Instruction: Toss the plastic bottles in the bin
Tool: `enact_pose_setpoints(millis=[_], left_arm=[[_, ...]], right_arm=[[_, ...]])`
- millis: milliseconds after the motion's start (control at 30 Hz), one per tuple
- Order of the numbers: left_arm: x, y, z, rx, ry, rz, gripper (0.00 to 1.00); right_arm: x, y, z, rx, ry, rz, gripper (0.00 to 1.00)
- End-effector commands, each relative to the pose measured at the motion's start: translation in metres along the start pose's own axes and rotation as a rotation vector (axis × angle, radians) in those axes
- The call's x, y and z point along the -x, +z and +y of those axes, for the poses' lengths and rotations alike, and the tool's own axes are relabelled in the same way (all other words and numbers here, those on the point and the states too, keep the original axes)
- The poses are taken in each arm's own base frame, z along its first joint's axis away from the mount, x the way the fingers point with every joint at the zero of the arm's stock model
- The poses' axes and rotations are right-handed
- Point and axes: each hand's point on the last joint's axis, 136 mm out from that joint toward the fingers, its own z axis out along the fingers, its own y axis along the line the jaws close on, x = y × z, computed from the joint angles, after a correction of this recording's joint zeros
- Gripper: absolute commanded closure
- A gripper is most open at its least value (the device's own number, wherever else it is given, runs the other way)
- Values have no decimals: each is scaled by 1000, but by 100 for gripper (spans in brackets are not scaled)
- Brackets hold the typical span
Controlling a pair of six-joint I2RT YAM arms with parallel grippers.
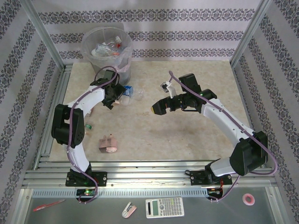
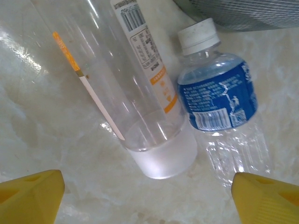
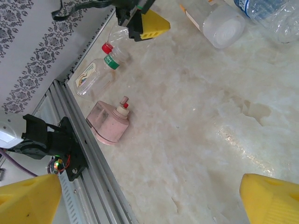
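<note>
Seen from its own wrist camera, the left gripper point(image 2: 147, 200) has its yellow fingertips point(image 2: 30, 196) spread wide with nothing between them. Just ahead of it two plastic bottles lie side by side on the marbled table point(image 2: 51, 135). The orange-labelled bottle point(image 2: 140, 88) points its frosted base at the gripper. The blue-labelled bottle point(image 2: 217, 95) lies to that one's right, with its white cap pointing away.

The overhead view gives the wider setting. The bin point(image 1: 92, 63) stands just beyond the left gripper and the two bottles, and it holds several crushed bottles point(image 1: 108, 48).

The right gripper point(image 3: 149, 200) hangs over bare table with its jaws fully apart, holding nothing, well apart from the pair of bottles. Its camera looks across the table. Ahead and to its left, a green-capped bottle point(image 3: 96, 74) lies beside the table's metal rail. A pink lumpy object point(image 3: 110, 125) sits nearer the gripper. From overhead, the left arm covers most of that bottle.
</note>
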Motion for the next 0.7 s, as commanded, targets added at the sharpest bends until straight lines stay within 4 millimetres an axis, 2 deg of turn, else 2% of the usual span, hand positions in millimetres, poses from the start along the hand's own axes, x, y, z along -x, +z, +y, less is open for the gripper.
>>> enact_pose_setpoints(millis=[0,500,667], left_arm=[[2,5,-15,-27,-21,-13,9],[4,35,-14,0,-63,-25,12],[10,39,-5,70,-43,-47,13]], right_arm=[[1,-6,2,6,-8,-17,2],[4,-13,0,19,-9,-28,2],[1,-13,-2,22,-3,-27,2]])
